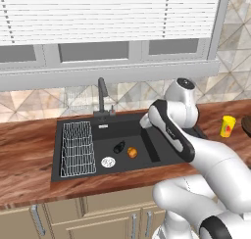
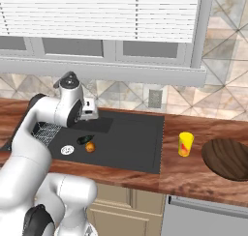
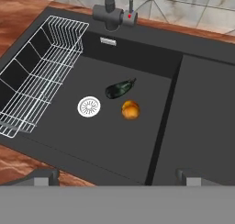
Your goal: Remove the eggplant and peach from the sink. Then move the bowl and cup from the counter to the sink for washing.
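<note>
hovering over sink, tool spread, empty

No lettering, brand or number can be read anywhere. The small yellow cylindrical cup on the brown wood-grain worktop bears a red mark on its side, too small to make out as a sign or word. A small pale plate on the back wall of the black rectangular sink is blurred and unreadable.

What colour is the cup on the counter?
The cup is yellow with a red mark on its side, clearest in the right base view.
</note>
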Tool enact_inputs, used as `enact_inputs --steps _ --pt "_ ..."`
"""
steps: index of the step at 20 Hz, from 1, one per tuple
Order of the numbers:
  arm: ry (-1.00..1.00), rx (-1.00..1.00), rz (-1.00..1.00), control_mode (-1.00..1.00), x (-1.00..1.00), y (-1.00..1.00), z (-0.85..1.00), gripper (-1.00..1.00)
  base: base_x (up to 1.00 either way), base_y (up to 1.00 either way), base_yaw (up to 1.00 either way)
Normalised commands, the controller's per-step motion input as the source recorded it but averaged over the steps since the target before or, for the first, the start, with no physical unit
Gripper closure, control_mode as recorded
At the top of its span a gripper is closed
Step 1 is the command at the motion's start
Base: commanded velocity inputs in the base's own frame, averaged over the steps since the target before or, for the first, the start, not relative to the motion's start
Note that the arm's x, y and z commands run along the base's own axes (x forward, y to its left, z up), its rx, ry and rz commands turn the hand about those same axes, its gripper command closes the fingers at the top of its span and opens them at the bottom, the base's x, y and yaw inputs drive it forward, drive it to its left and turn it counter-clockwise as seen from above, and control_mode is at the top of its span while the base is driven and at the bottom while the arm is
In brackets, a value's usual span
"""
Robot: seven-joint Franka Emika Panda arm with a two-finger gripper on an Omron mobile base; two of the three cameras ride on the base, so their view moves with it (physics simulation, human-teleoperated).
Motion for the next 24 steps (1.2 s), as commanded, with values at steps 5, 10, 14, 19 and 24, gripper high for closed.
enact_inputs --steps 5,10,14,19,24 --pt "0.00 0.00 0.00 -1.00 0.06 0.06 -0.14 -1.00 0.00 0.00 0.00" --pt "0.00 0.00 0.00 -1.00 0.08 0.10 -0.15 -1.00 0.00 0.00 0.00" --pt "0.00 0.00 -0.01 -1.00 0.09 0.11 -0.16 -1.00 0.00 0.00 0.00" --pt "0.03 0.00 -0.02 -1.00 0.09 0.09 -0.16 -1.00 0.00 0.00 0.00" --pt "0.06 -0.06 -0.04 -1.00 0.09 0.08 -0.16 -1.00 0.00 0.00 0.00"
